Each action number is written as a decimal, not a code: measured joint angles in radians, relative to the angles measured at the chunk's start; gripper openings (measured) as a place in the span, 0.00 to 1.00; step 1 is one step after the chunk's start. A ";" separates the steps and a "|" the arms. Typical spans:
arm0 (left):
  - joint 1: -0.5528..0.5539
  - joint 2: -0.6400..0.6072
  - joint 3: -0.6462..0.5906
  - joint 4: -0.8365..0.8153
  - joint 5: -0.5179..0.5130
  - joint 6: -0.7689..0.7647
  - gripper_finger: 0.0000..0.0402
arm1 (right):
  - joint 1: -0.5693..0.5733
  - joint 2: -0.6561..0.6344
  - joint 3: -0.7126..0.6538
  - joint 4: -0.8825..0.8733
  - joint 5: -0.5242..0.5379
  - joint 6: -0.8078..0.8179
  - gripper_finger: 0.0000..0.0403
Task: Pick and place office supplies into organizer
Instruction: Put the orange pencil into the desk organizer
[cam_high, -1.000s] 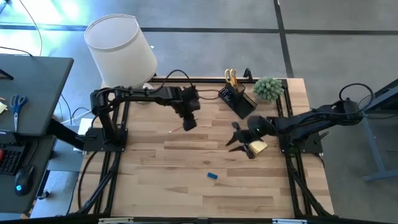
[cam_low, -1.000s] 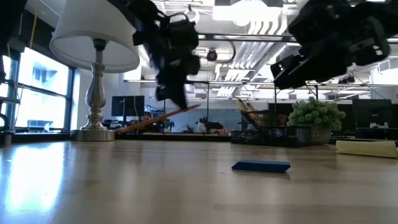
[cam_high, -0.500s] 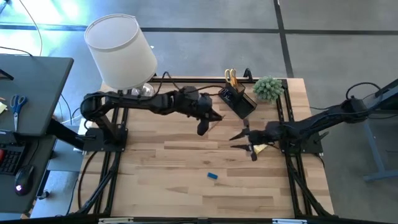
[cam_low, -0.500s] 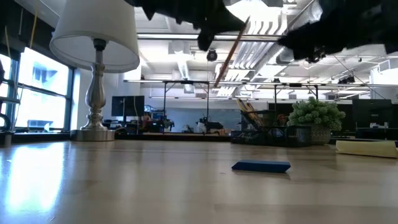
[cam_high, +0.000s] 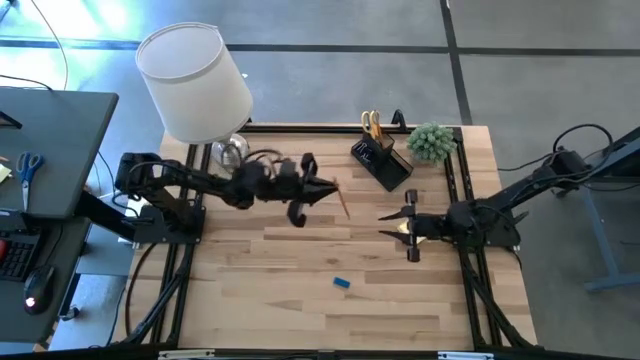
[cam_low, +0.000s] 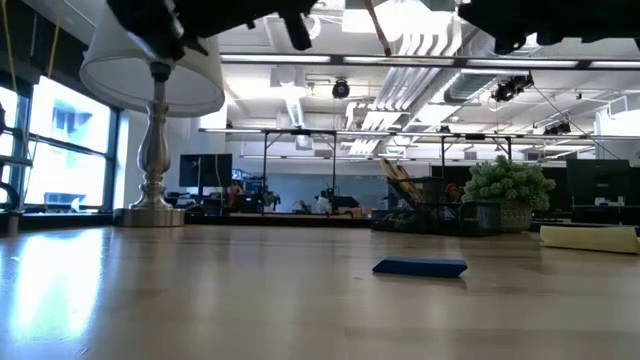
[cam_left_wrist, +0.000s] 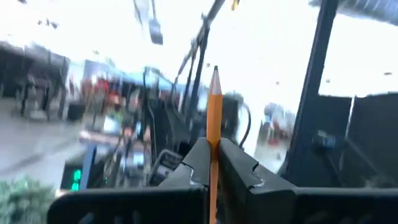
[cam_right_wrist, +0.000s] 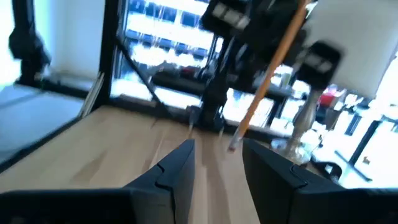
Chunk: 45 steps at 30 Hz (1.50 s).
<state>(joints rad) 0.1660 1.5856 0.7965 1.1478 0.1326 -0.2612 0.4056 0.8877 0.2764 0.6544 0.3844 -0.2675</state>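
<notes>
The left gripper (cam_high: 322, 188) hangs over the middle of the pale wooden table (cam_high: 300, 290), its fingers pinched tight on a thin orange wooden pencil (cam_high: 342, 199). In the left wrist view that pencil (cam_left_wrist: 214, 130) rises straight out between the two dark fingers (cam_left_wrist: 196, 165), sharpened tip clear of them. From above, its long axis runs diagonally, the free end reaching toward the table's near edge and slightly toward the right arm. The low view shows only a short length of it (cam_low: 378, 28), tilted, high above the surface.

As I judge it, a pencil like this is light and stiff, with a slick painted shaft that can pivot or slide in a two-finger pinch. A hold close to mid-length seems steadiest, and the tip is the part likely to snap if it strikes a wall.

The small black mesh desk organizer (cam_high: 381, 159) sits near the far edge, with yellow-handled scissors (cam_high: 371, 124) standing in its upright compartment and a small green plant (cam_high: 431, 141) just beside it. To drop in, the pencil would probably need turning more upright.

The right gripper (cam_high: 408, 229) is raised over the table's right side, jaws apart and empty; the right wrist view looks between its fingers (cam_right_wrist: 177, 168) toward the pencil. A small flat blue eraser (cam_high: 341, 283) lies nearer the front edge
</notes>
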 joint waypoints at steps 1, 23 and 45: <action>-0.012 0.000 -0.028 0.057 -0.022 0.008 0.00 | -0.005 0.020 0.000 0.049 -0.002 -0.012 0.32; -0.155 0.001 -0.114 0.268 -0.092 0.152 0.00 | -0.211 0.564 0.136 0.602 -0.363 0.076 0.32; -0.160 0.001 -0.114 0.247 -0.073 0.152 0.00 | -0.209 0.573 0.202 0.459 -0.336 0.138 0.32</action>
<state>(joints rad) 0.0055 1.5867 0.6830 1.3946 0.0593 -0.1097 0.1968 1.4607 0.4782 1.1136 0.0486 -0.1292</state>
